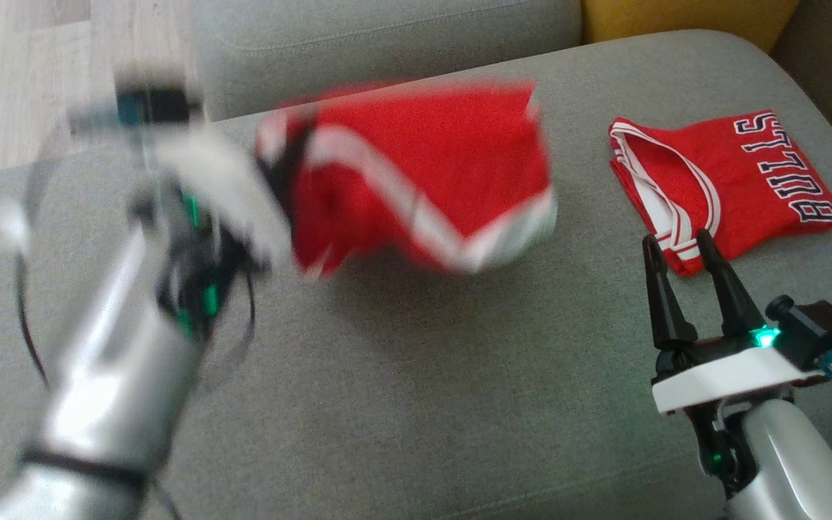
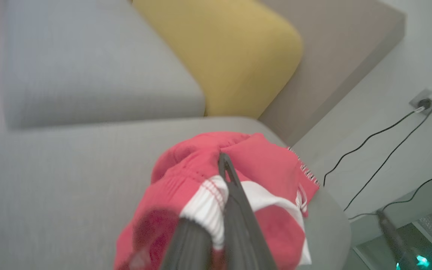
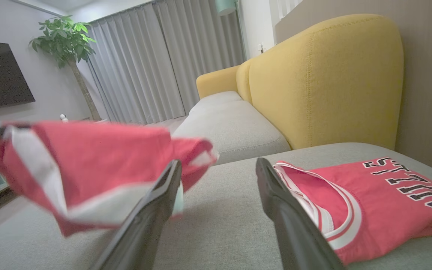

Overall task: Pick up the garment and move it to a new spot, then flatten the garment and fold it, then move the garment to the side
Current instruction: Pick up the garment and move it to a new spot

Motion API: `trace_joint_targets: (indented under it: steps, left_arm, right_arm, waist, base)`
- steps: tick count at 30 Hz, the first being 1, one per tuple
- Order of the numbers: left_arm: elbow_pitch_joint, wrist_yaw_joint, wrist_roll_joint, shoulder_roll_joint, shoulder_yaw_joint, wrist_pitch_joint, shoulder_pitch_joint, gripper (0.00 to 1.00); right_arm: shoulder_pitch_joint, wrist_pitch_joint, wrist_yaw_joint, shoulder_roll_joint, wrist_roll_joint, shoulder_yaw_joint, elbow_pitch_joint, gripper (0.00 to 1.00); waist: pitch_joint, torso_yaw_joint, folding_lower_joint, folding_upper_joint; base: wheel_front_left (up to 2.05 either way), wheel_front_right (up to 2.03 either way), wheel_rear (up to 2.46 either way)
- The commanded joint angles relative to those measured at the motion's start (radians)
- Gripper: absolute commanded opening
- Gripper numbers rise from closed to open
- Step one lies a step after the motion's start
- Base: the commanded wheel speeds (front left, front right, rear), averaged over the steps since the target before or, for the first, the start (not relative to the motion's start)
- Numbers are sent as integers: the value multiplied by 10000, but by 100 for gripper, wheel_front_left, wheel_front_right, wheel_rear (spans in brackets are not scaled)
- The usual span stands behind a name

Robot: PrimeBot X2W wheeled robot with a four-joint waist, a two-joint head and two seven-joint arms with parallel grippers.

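The left gripper (image 1: pixel 287 167), at the far left of the grey fabric sofa seat (image 1: pixel 401 390), has its two dark fingers pressed together on the white-trimmed edge of a red cloth garment with white stripes, apparently a pair of shorts (image 1: pixel 430 166). The garment hangs in a loose bunch from that grip, above the middle of the seat, and is blurred in the head view. Whether its lowest fold touches the cushion I cannot tell.

The right gripper (image 1: pixel 672 242) hovers at the near right with its fingers apart and empty. Its tips are just beside a folded red jersey with black lettering (image 1: pixel 741 180), which lies flat at the far right.

This looks like the first step, carrying the garment to a new spot. Next it needs laying down on bare seat, well apart from the jersey, then spreading flat, probably with both grippers taking opposite edges.
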Motion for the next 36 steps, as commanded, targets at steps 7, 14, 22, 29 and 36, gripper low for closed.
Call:
trace_joint_targets:
  steps: [7,14,22,29,36]
  left_arm:
    - [1074,-438,-68,738,-206,-1354,2761,100]
    - [729,-513,40,1665,-869,-2009,2772,100]
    - [-583,205,973,2986,-909,-2452,3062,100]
    - [-2572,2524,2007,3236,-68,-4615,4220,100]
    - [-4320,4201,3437,2563,941,-5316,6101,100]
  right_arm:
    - [-200,-93,67,-183,18,180,-224,100]
    - [-104,-93,67,-245,-7,143,-226,100]
    - [178,-93,67,-258,-85,14,-280,100]
    - [431,-93,67,-260,-118,-66,-558,100]
    - [840,-93,67,-305,-115,-127,-665,100]
  waist:
    - [182,55,0,0]
    - [7,420,0,0]
    - [-259,779,0,0]
    - [-378,1067,0,0]
    - [-408,1260,0,0]
  base:
    - [0,0,0]
    - [0,0,0]
    - [0,0,0]
    - [0,0,0]
    - [0,0,0]
